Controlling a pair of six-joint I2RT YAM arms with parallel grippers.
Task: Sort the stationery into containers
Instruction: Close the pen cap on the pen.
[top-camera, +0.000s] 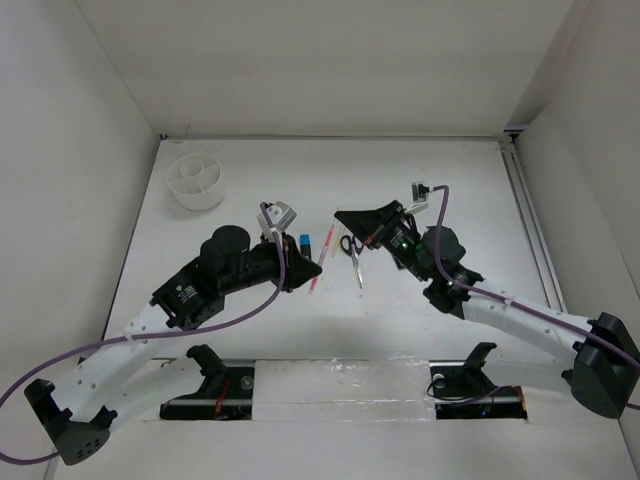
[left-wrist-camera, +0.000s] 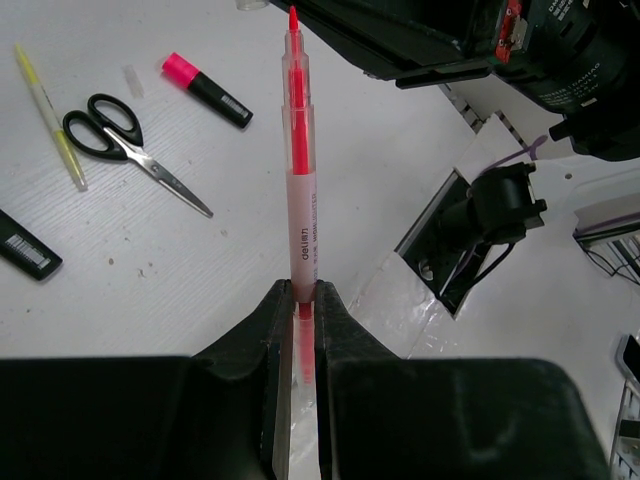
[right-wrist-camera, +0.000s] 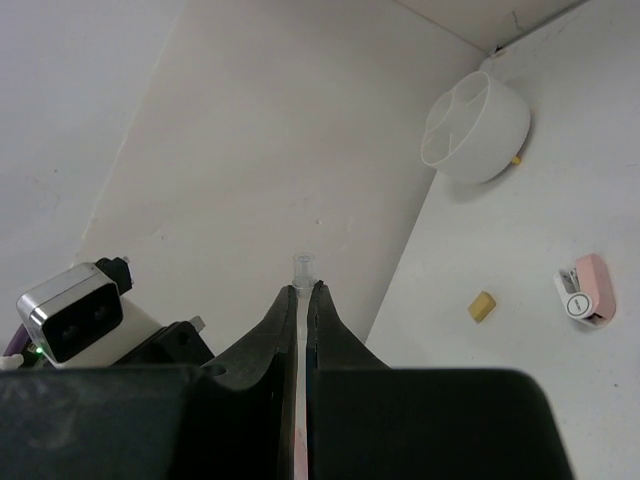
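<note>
Worktop (top-camera: 420, 180): flat white board, boxed by plain white walls (top-camera: 330, 70) on three sides (round white plastic divided cup (top-camera: 200, 197) near the far-left corner). Pink translucent pen (left-wrist-camera: 302, 170): pinched at its rear end by left gripper (left-wrist-camera: 303, 290) fingers, long axis crosswise to them, red tip pointing away toward right arm (left-wrist-camera: 560, 60). Right gripper (right-wrist-camera: 302, 288): fingers almost together, nipping small clear tubular piece (right-wrist-camera: 302, 266).

Both arms stretched forward and angled inward, left gripper (left-wrist-camera: 303, 290) clamped closed, right gripper (right-wrist-camera: 302, 290) clamped closed
</note>
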